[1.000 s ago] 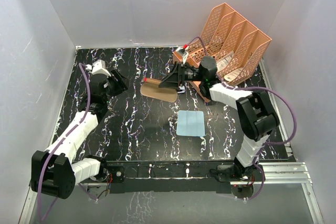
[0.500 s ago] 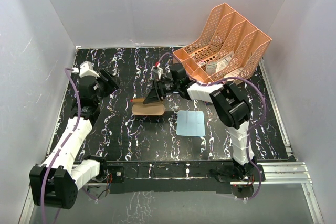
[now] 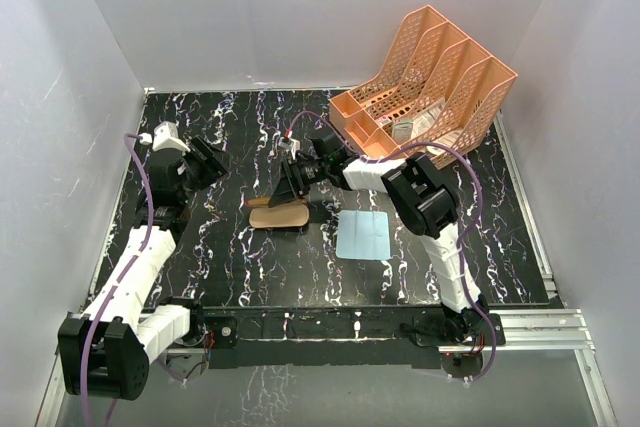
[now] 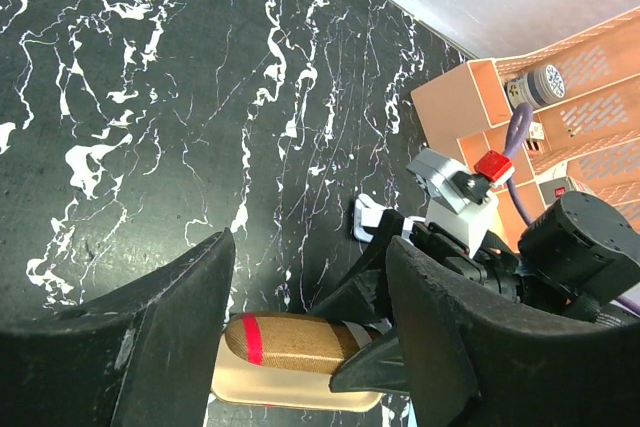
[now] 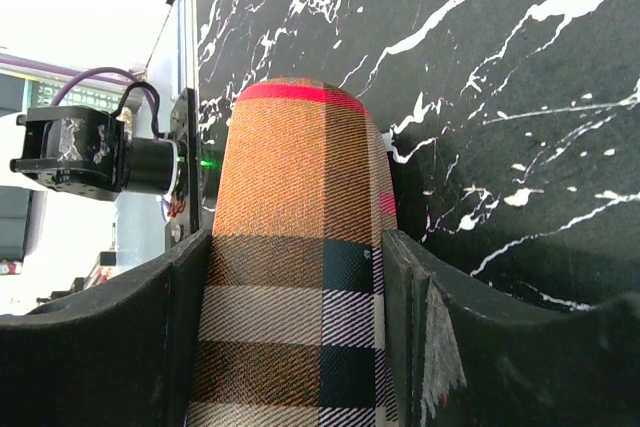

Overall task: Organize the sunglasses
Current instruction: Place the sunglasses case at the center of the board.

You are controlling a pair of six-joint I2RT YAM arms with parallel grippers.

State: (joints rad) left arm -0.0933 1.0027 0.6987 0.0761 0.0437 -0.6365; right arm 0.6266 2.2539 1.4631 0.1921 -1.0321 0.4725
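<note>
Currently we list the following.

Item one: small sunglasses with a thin white frame and bluish lenses [image 4: 366, 219]. They lie on the black, white-veined marble-pattern table [image 3: 250, 127], outside the case, just beyond the right arm's wrist on the side toward the rack. We see them only from the left wrist, and only in part. In the overhead view the right arm covers that spot.

Item two: oblong brown plaid case with a red stripe [image 3: 275, 215]. It sits left of centre on the table. From the left wrist we note a plaid upper part over a pale cream lower part. We cannot tell how far it is open.

Item three: right gripper [image 5: 297, 247]. It reaches leftward across the table and is clamped on the plaid part of the case. Its black fingers [image 5: 150, 327] press both long sides.

Item four: left gripper [image 4: 310, 247]. It hangs over the left part of the table, well apart from the case. Its jaws stand wide with nothing between them.

Item five: light blue square cloth [image 3: 362, 235]. It lies flat, just right of the case and apart from it.

Item six: orange perforated plastic file rack [image 3: 430, 77]. It stands tilted at the far right corner and holds small objects we cannot identify.
</note>
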